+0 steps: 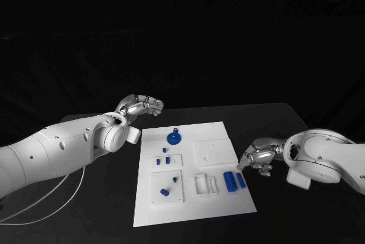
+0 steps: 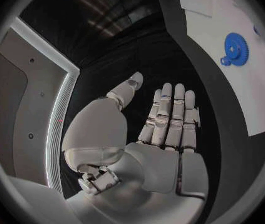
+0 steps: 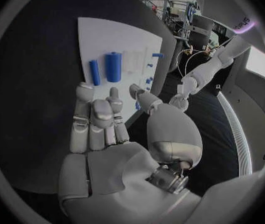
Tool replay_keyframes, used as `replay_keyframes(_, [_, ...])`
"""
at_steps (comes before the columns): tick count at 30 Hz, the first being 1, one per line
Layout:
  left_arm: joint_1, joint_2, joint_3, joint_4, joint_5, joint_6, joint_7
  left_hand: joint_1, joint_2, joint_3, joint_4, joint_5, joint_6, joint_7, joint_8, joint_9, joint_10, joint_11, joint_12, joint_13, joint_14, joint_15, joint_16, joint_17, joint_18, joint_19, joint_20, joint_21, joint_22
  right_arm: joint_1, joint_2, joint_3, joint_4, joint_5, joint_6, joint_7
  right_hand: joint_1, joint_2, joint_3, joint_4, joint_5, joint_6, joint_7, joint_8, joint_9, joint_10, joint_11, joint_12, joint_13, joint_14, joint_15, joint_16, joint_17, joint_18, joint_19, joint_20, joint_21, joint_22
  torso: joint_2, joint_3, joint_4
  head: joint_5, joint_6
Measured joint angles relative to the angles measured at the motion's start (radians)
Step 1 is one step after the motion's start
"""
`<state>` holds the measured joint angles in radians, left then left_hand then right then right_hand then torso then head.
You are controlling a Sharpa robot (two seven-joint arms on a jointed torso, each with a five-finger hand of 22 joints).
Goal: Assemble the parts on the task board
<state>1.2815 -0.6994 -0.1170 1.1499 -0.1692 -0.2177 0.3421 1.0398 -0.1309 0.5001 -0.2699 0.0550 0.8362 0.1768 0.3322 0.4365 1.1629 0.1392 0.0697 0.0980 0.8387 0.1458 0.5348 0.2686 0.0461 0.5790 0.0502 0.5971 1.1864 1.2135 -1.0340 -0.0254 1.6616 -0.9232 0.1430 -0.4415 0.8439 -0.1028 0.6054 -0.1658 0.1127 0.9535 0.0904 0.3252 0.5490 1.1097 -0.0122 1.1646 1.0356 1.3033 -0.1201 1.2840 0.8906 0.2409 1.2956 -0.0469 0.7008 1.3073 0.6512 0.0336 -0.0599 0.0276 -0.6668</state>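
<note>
On the board (image 1: 220,202), blue parts (image 1: 234,180) just beside empty, spread right hand (image 1: 258,158); left hand (image 1: 141,105) off-board, empty, fingers apart.

Black bench (image 1: 99,202), matte surface. White task board (image 1: 220,207) flat at centre, long side running away from the robot. Thin white cable (image 1: 53,204) looped across the near left area of the bench, well apart from the board. Bare black surface on both sides of the board.
</note>
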Motion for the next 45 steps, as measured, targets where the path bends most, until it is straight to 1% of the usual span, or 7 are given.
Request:
replay_keyframes(4, [0.000,-0.012,0.000,0.011,-0.001,0.011,0.007,-0.031,-0.016,-0.047,-0.012,0.000,-0.004,-0.004,0.000,0.000,-0.004,0.004,0.000,-0.004,0.000,0.000,-0.006,0.010,0.000,-0.004,0.004,-0.006,0.003,0.000,-0.002,-0.014,0.023,-0.037,0.023,-0.027,-0.024,-0.022,-0.014,0.008,-0.010,-0.003,0.003,0.000,0.003,0.000,0.000,0.001,0.007,-0.002,-0.001,0.001,0.004,0.000,0.000,0.000,0.006,0.000,-0.005,-0.0001,-0.0022,-0.007,-0.009])
replay_keyframes(7, [0.000,-0.021,0.000,0.021,-0.003,0.013,0.010,-0.049,-0.021,-0.067,-0.012,0.000,-0.004,-0.004,0.000,-0.001,-0.004,0.004,0.000,-0.006,0.000,0.000,-0.011,0.016,0.000,-0.004,0.004,-0.006,0.005,0.000,0.000,-0.027,0.032,-0.067,0.033,-0.038,-0.059,-0.035,-0.042,0.008,0.027,-0.009,0.009,-0.008,0.004,0.000,0.000,0.001,0.013,-0.003,0.000,0.001,0.009,0.000,-0.005,-0.006,0.011,0.000,-0.007,-0.0006,-0.0027,-0.015,-0.016])
replay_keyframes(9, [0.000,-0.025,0.000,0.024,-0.004,0.014,0.011,-0.052,-0.024,-0.071,-0.010,0.000,-0.004,-0.004,0.000,-0.001,-0.004,0.004,0.000,-0.006,0.002,0.002,-0.011,0.018,0.000,-0.004,0.004,-0.006,0.005,0.000,0.007,-0.031,0.030,-0.079,0.036,-0.042,-0.073,-0.031,-0.057,0.007,0.035,-0.011,0.011,-0.010,0.005,0.000,0.000,0.001,0.016,-0.003,0.000,0.001,0.011,0.000,-0.006,-0.005,0.011,0.000,-0.007,-0.0012,-0.0029,-0.019,-0.018])
replay_keyframes(14, [0.000,-0.026,0.000,0.026,-0.005,0.014,0.011,-0.060,-0.033,-0.080,-0.012,0.000,-0.041,0.012,-0.011,-0.011,-0.011,0.004,0.000,-0.011,0.004,0.004,-0.016,0.028,-0.001,0.000,0.000,-0.013,0.007,0.000,0.036,-0.036,0.021,-0.101,0.037,-0.047,-0.084,-0.021,-0.076,-0.004,0.046,-0.011,0.011,-0.013,0.006,0.000,0.000,-0.004,0.022,-0.003,0.000,0.001,0.013,0.000,-0.010,-0.009,0.015,0.000,-0.008,-0.0042,-0.0036,-0.026,-0.021])
replay_keyframes(32, [-0.001,-0.022,0.000,0.029,-0.008,0.013,0.008,-0.069,-0.024,-0.083,-0.009,0.000,-0.041,0.012,-0.011,-0.011,-0.011,0.004,0.000,-0.013,0.004,0.004,-0.020,0.031,-0.001,0.000,0.000,-0.013,0.008,-0.013,0.102,-0.058,-0.021,-0.176,0.043,-0.071,-0.104,-0.010,-0.100,-0.011,0.034,-0.013,0.009,-0.021,0.008,0.000,0.000,-0.009,0.029,-0.003,0.000,0.001,0.017,-0.001,-0.015,-0.007,0.019,0.000,-0.007,-0.0054,-0.0022,-0.025,-0.032])
replay_keyframes(41, [-0.001,-0.023,0.000,0.029,-0.008,0.013,0.007,-0.073,-0.020,-0.083,-0.009,0.005,-0.048,0.012,-0.011,-0.011,-0.011,0.004,0.000,-0.014,0.004,0.004,-0.024,0.035,-0.001,0.000,0.000,-0.017,0.010,-0.030,0.155,-0.059,-0.006,-0.198,0.026,-0.082,-0.124,-0.008,-0.112,-0.007,0.023,-0.013,0.009,-0.024,0.009,0.000,0.000,-0.011,0.033,-0.003,0.000,0.001,0.019,-0.001,-0.017,-0.005,0.023,0.000,-0.007,-0.0051,-0.0035,-0.021,-0.038])
replay_keyframes(45, [-0.001,-0.022,0.000,0.029,-0.008,0.013,0.003,-0.073,-0.020,-0.083,-0.009,0.006,-0.048,0.012,-0.011,-0.011,-0.013,0.006,0.000,-0.014,0.004,0.004,-0.024,0.035,-0.001,0.000,0.000,-0.017,0.010,-0.033,0.167,-0.058,0.003,-0.198,0.008,-0.086,-0.134,0.001,-0.136,-0.029,0.018,-0.014,0.007,-0.027,0.010,0.000,0.000,-0.016,0.037,-0.003,0.001,0.001,0.023,-0.001,-0.023,-0.007,0.025,0.000,-0.007,-0.0056,-0.0029,-0.020,-0.039])
